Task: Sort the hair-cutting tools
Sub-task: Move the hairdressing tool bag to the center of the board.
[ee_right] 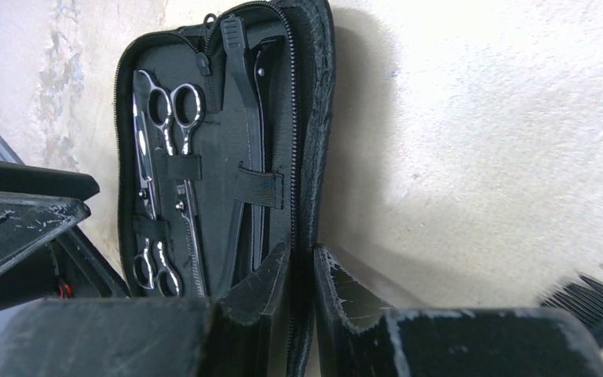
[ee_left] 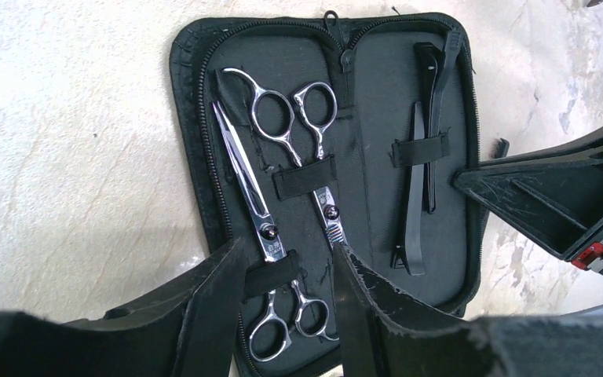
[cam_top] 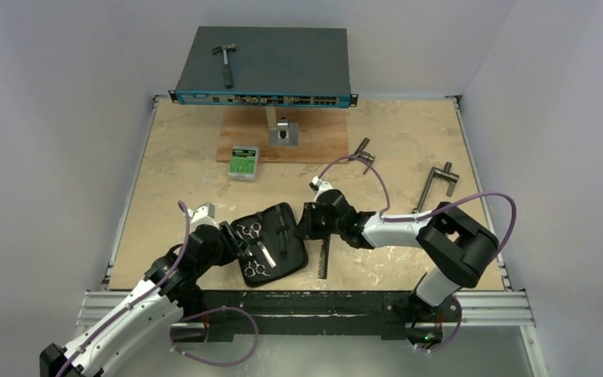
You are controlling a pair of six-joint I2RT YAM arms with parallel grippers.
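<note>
Inside the open black zip case (ee_left: 369,133), at the near middle of the surface (cam_top: 180,173), four tools lie under elastic straps; two silver scissors fill one half, one pair (ee_left: 329,214) with its rings at the far end, the other pair (ee_left: 270,232) with its rings at the near end; two slim black clips, a longer one (ee_left: 414,228) and a shorter one (ee_left: 432,102), share the other half. One black comb (cam_top: 323,263) lies outside on the surface, just beside the case's right edge, its far end under the right arm. The left pincer (ee_left: 288,247) stands half apart over the case's near-left end, its fingers either side of the second pair; whether it presses down cannot be told. The right pincer (ee_right: 302,251) is narrow, nipping the case's right rim. Further back are two grey T-handle tools (cam_top: 363,149) (cam_top: 437,184), one green box (cam_top: 243,162), and one hammer (cam_top: 224,63) on a blue switch (cam_top: 298,67).
</note>
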